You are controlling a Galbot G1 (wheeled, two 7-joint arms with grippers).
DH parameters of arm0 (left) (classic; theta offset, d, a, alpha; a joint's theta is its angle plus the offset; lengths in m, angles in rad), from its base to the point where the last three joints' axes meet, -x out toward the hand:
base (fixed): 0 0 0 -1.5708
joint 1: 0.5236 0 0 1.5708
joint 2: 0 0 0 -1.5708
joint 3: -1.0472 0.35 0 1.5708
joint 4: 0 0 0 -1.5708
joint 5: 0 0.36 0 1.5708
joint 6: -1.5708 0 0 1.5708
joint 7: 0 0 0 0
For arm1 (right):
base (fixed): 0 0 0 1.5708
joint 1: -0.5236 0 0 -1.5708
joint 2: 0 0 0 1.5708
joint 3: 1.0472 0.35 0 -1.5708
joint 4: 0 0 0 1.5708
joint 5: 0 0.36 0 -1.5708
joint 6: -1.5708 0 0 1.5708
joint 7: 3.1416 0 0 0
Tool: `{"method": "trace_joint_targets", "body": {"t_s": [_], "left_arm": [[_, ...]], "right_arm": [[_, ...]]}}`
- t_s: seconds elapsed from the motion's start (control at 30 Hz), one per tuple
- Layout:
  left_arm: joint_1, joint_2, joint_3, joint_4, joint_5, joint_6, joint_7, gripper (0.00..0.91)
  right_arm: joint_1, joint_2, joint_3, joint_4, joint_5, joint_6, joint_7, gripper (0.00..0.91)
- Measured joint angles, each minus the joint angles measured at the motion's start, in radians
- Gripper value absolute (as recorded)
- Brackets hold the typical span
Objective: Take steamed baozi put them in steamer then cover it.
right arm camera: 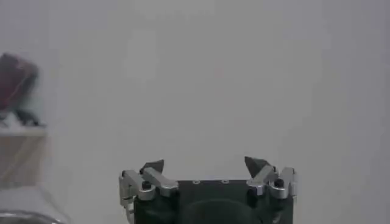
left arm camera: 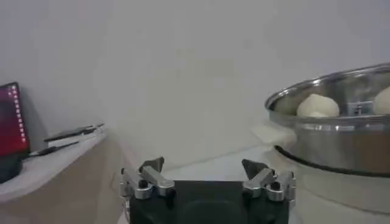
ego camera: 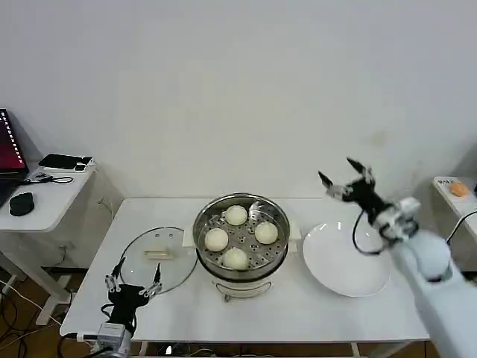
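The steamer (ego camera: 243, 262) stands at the table's middle on its white base, and several steamed baozi (ego camera: 236, 215) lie on its perforated tray. The left wrist view shows the steamer's steel wall (left arm camera: 341, 143) with two baozi (left arm camera: 317, 106) above the rim. The cover (ego camera: 153, 259), a clear glass lid with a cream bar handle, lies flat on the table left of the steamer. My left gripper (ego camera: 133, 281) is open and empty raised well above the table. My right gripper (ego camera: 346, 177) is open and empty, raised above the far side of the white plate.
A flat white plate (ego camera: 346, 260) lies bare to the right of the steamer. A side desk (ego camera: 45, 195) to the left carries a mouse, a laptop and a flat box. A small table corner with an orange thing (ego camera: 457, 189) sits at far right.
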Motion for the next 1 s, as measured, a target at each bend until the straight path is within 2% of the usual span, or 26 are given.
{"method": "trace_joint_targets", "body": {"t_s": [0.2,0.4,0.67,1.0], "left_arm": [[0.013,0.011,0.001,0.003,0.036,-0.009,-0.011,0.907],[-0.001,0.027,0.007,0.037,0.149,-0.035,-0.03,0.907],[-0.038,0.075,0.035,0.103,0.501,-0.07,-0.033,0.907],[-0.162,0.146,0.059,0.266,0.859,-0.115,-0.017,0.907]], "right_arm": [[-0.217,0.093,0.09,0.04,-0.004,0.067,0.05,0.907],[-0.329,0.167,0.137,0.072,-0.021,0.095,0.087,0.907],[-0.415,0.206,0.185,0.114,-0.067,0.133,0.106,0.907],[-0.441,0.239,0.23,0.176,-0.117,0.119,0.125,0.907]]}}
